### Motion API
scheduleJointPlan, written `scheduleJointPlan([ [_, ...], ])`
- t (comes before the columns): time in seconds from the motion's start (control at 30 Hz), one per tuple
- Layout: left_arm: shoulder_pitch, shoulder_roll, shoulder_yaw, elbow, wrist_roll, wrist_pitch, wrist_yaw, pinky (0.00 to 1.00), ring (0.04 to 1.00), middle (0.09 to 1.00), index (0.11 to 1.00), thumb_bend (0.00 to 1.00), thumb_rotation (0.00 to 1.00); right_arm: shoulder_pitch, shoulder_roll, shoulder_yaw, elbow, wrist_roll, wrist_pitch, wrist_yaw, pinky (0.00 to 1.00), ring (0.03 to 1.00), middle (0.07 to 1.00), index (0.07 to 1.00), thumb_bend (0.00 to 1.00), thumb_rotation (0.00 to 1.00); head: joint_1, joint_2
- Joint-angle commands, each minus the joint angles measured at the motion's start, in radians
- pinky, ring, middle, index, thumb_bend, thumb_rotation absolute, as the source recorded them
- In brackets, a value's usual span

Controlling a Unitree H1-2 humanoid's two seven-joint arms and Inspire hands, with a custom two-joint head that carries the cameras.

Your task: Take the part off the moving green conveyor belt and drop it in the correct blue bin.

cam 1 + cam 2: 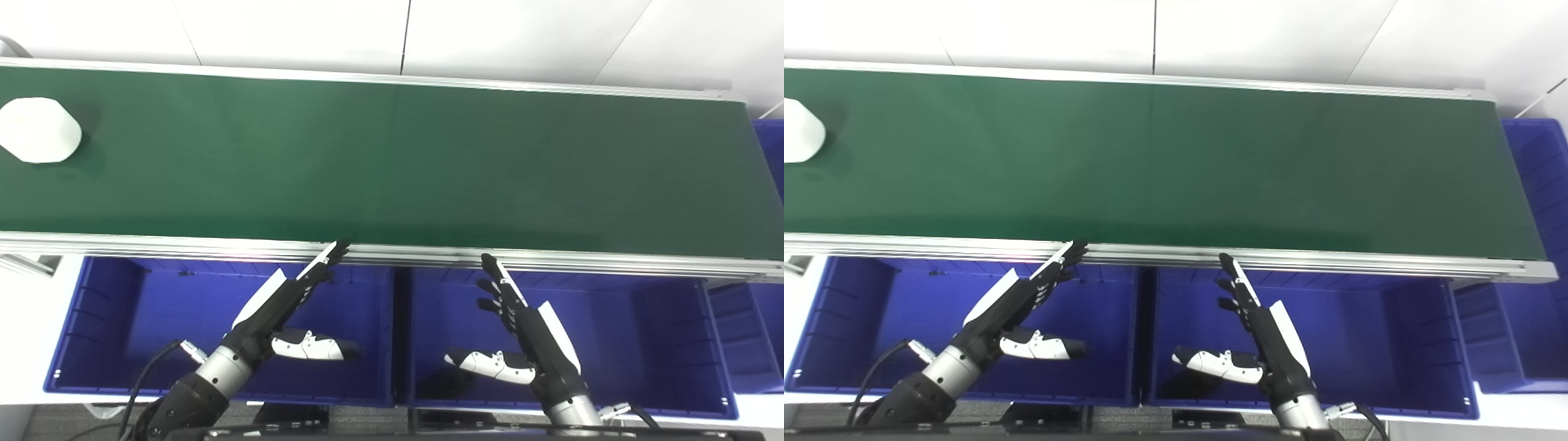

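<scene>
— Sitting where?
— White part (39, 130) lies at the far left edge of the green belt (392, 159), lots of bare belt beside it.
— And the hands?
— Left hand (288, 306) and right hand (520, 324) hang over the blue bins (92, 318), fingers spread, holding nothing, tips near the belt's front rail (184, 246).

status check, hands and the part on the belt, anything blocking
Left hand and right hand open, holding nothing, over the blue bins. White part at far left of green belt, untouched. Nothing in the way.

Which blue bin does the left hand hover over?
The left hand is over the leftmost bin; the right hand is over the middle bin.
</scene>
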Motion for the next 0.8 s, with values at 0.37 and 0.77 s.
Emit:
scheduleJointPlan([
  [0.37,-0.005,0.0,0.0,-0.017,-0.003,-0.038,0.008,0.96,1.0,1.0,1.0,0.83,0.48,-0.001,-0.001,0.002,-0.012,0.013,-0.051,-0.005,0.85,0.947,0.99,0.996,0.87,0.39,-0.008,-0.003],
  [0.77,0.011,-0.037,-0.041,0.029,0.048,-0.077,0.035,0.97,1.0,1.0,1.0,0.82,0.46,0.014,-0.043,-0.026,0.063,0.059,-0.16,-0.004,0.86,0.954,0.993,1.0,0.88,0.4,0.281,-0.145],
])
